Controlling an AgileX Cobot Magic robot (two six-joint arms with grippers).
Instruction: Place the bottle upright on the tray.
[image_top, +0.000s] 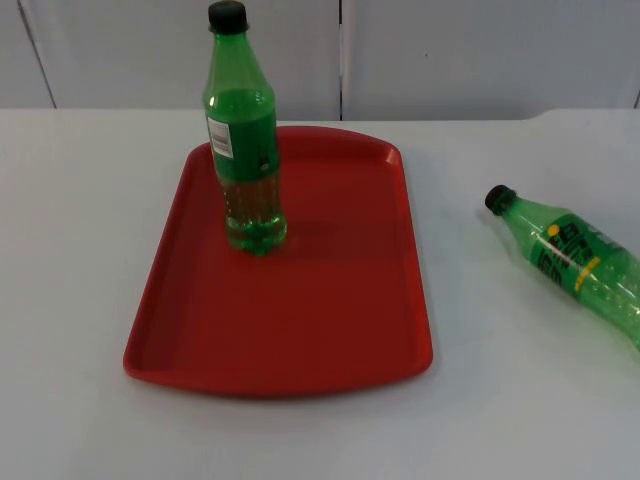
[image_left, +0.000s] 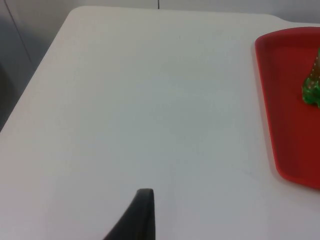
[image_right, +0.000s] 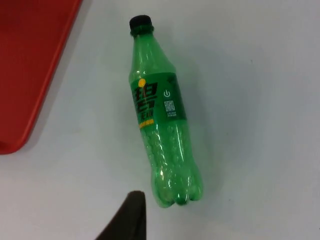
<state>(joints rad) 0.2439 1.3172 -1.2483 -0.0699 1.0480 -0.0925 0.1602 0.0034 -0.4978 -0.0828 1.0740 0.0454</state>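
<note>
Bottle (image_top: 243, 140) one, green with a black cap, stands upright on the red tray (image_top: 290, 330), left of the tray's middle, about halfway between the front and back rims. Its label faces left and its base rests flat on the tray floor. The tray lies on the white table (image_top: 70, 300), left of the table's middle, its long sides running away from the camera. From the left wrist view, the tray's rim (image_left: 267, 100) and a sliver of the standing bottle's base (image_left: 311, 90) are seen past open table, and one black fingertip (image_left: 142, 215) of the left end effector hangs above bare table well apart from the tray; whether that end effector is open or closed cannot be told.

To the right of the tray, apart from it, a second bottle (image_top: 575, 260) lies on its side on the table, cap toward the tray and the back, base toward the table's right edge. From the right wrist view this lying bottle (image_right: 160, 120) is seen full length, label up, with a fingertip (image_right: 131, 217) of the right end effector just beside its base; its state cannot be told either
</note>
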